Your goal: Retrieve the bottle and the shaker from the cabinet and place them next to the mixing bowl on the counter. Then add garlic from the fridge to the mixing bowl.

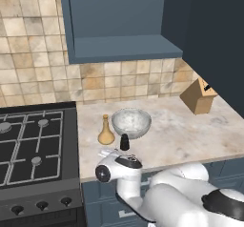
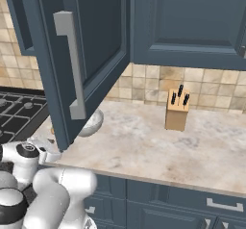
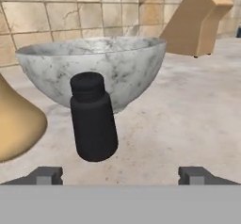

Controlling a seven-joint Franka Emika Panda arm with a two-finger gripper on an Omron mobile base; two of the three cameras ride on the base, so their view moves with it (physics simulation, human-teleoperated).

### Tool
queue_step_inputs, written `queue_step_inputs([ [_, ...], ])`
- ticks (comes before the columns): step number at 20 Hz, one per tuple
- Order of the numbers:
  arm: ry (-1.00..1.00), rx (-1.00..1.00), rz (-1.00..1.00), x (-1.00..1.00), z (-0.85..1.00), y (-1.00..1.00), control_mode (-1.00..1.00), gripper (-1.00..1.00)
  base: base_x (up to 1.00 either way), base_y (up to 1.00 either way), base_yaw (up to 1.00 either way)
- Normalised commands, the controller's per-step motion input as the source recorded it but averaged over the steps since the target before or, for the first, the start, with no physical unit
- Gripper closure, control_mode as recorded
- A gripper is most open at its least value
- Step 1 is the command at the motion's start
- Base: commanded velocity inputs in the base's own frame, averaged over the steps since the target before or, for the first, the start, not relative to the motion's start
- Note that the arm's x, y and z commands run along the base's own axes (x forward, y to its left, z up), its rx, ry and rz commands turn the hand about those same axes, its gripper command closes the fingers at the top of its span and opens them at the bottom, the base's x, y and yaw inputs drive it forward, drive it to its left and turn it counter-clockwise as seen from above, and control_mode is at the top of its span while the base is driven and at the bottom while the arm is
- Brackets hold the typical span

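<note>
Between mixing bowl and counter (image 1: 190, 135) edge: shaker (image 1: 125, 141).

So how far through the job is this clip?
Done: the bottle and the shaker stand on the counter by the mixing bowl; the cabinet shelf is bare. In hand: nothing, the end effector is open in front of the shaker. Left: garlic into the bowl.

One bottle (image 1: 106, 131), one shaker (image 1: 125, 141), one mixing bowl (image 1: 131, 122) and one knife block (image 1: 198, 96) are sitting on the counter (image 1: 190, 135).
</note>
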Motion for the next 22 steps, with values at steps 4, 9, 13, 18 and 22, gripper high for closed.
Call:
queue_step_inputs([
  [4,0.10,0.09,0.00,-0.96,0.88,0.00,-1.00,-1.00,0.00,0.00,0.00],
  [9,0.21,0.37,-0.17,-0.83,1.00,-0.06,-1.00,-1.00,0.00,0.00,0.00],
  [13,0.18,0.56,-0.46,-0.82,0.78,-0.24,-1.00,-1.00,0.00,0.00,0.00],
  [18,-0.06,0.58,-0.73,-0.46,0.60,-0.01,-1.00,-1.00,0.00,0.00,0.00],
  [22,-0.16,0.45,-0.77,-0.17,0.58,0.00,-1.00,-1.00,0.00,0.00,0.00],
])
